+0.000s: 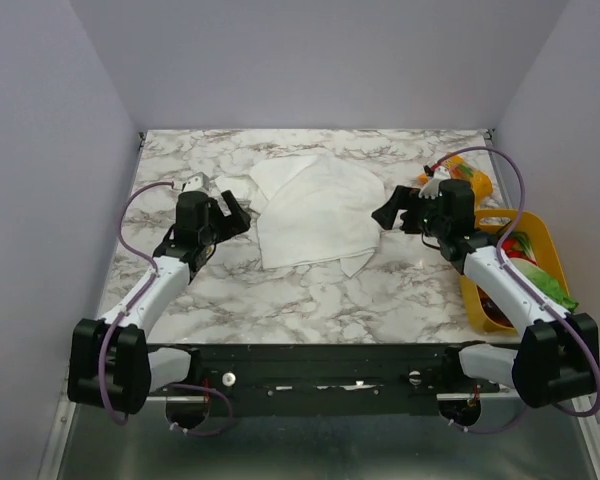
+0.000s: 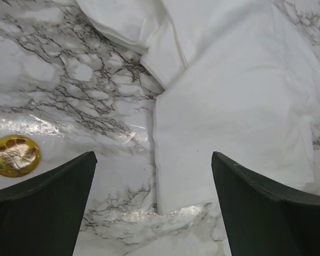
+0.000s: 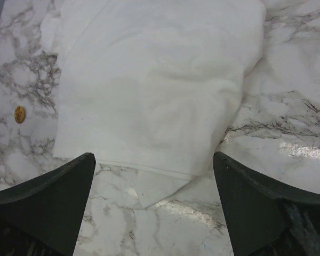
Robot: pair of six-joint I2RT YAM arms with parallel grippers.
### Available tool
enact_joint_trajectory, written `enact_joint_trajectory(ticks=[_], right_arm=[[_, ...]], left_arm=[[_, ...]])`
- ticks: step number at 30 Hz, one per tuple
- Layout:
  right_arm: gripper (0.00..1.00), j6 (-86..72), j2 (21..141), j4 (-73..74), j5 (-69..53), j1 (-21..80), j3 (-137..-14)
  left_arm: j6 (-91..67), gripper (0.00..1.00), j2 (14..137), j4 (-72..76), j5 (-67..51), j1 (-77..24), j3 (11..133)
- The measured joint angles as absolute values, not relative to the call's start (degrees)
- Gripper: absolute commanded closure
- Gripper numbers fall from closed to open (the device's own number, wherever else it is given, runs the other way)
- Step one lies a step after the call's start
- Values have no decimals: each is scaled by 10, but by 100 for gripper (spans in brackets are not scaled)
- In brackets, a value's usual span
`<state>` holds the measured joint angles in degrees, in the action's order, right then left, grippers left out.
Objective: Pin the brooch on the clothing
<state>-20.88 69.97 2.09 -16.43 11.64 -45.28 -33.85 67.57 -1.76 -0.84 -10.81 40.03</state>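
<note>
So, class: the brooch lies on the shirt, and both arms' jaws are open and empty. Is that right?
Not quite. The brooch lies on the bare table, beside the shirt and apart from it, as the left wrist view shows. Both arms' jaws are open and empty.

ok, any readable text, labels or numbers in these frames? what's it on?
No readable text in any view.
orange packet: any print too small to read.
brooch: brown blotches on yellow, no letters.
shirt: plain white, no print showing.
</note>
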Motion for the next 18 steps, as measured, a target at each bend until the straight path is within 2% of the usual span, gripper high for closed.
enact_joint_trajectory(ticks=[3, 4, 9, 10, 18], right_arm=[[0, -205, 698, 32, -164, 120, -453], [0, -204, 698, 33, -164, 120, -453], [0, -194, 694, 34, -165, 121, -453], [0, -194, 694, 34, -165, 121, -454], [0, -189, 694, 36, -173, 121, -457]], left_arm=[[-348, 5, 703, -17, -41, -108, 402], [-352, 11, 719, -18, -53, -108, 402], [-364, 27, 801, -30, -102, -108, 409], [-366, 33, 823, -31, -117, -108, 412], [-375, 34, 890, -25, -185, -110, 417]])
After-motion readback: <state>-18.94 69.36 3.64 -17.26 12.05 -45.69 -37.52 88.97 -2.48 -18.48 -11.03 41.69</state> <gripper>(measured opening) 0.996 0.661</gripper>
